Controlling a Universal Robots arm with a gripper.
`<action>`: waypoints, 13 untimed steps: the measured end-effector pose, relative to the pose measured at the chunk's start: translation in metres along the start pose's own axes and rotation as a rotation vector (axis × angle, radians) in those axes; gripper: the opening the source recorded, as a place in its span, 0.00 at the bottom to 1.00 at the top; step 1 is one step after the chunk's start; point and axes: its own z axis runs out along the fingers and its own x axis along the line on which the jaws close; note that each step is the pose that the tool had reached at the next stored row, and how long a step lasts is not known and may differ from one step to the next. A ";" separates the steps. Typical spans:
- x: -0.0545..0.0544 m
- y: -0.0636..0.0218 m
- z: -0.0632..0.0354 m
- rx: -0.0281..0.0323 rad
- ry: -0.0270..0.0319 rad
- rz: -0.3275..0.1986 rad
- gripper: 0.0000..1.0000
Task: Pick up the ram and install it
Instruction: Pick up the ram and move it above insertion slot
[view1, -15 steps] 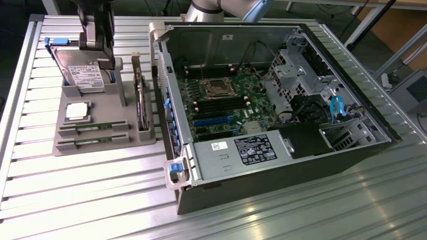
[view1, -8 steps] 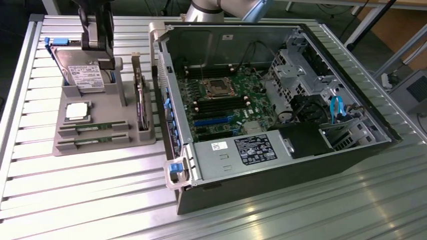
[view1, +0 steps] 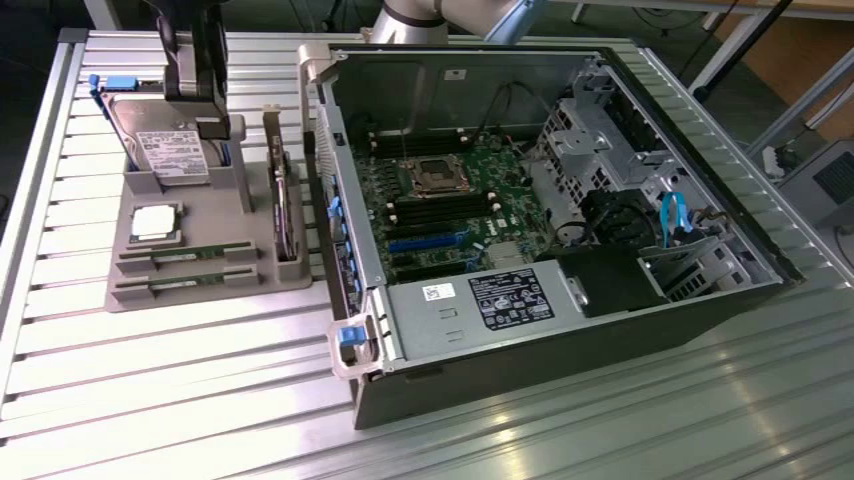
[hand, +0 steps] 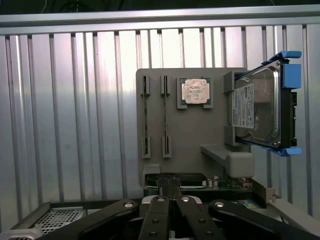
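Two ram sticks lie in slots of the grey holder (view1: 200, 215): one ram stick (view1: 184, 255) and, nearer the front, its twin (view1: 182, 285). In the wrist view they show edge-on as thin strips, the first ram stick (hand: 165, 117) and the second ram stick (hand: 145, 117). My gripper (view1: 194, 92) hangs high above the holder's ram-stick end, not over the silver hard drive (view1: 167, 150). The gripper (hand: 170, 186) has its dark fingers (hand: 164, 187) pressed together with nothing between them. The motherboard (view1: 454, 200) lies in the open computer case (view1: 561, 300).
The hard drive (hand: 260, 110) stands in blue rails on the holder, with a CPU chip (hand: 195, 91) beside it. A wider green expansion card (view1: 283, 200) stands on edge between the holder and the case wall. Everything rests on a ribbed metal table (view1: 160, 400).
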 end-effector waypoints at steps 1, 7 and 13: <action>0.000 0.0000 0.0000 0.0000 0.0000 0.000 0.10; 0.000 0.0000 0.0000 0.0000 0.0000 0.000 0.23; 0.000 0.0000 0.0000 0.0000 0.0000 0.000 0.30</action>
